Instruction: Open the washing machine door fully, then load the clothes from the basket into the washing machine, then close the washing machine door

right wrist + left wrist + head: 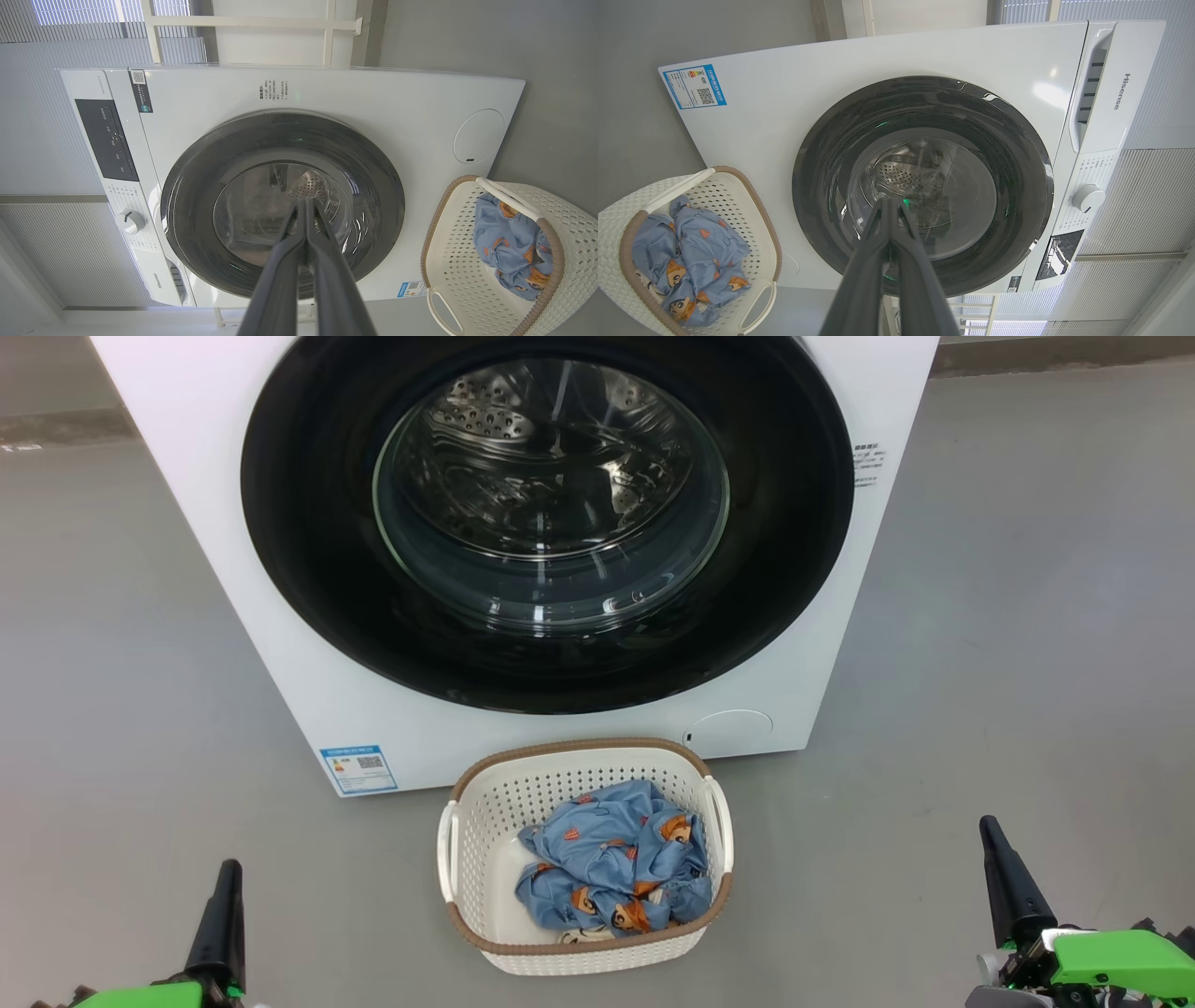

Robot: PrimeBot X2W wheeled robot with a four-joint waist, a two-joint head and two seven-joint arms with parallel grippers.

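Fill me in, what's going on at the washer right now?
Nothing is being handled. The washing machine has its door shut, and the clothes lie bundled in the basket on the floor in front of it. The left claw and right claw are both shut and empty, held low on either side of the basket, touching nothing. The first step, opening the door, isn't done yet.

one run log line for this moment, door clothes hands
washing machine door: shut | clothes: in basket | left hand: shut, empty | right hand: shut, empty | step: door opening not begun
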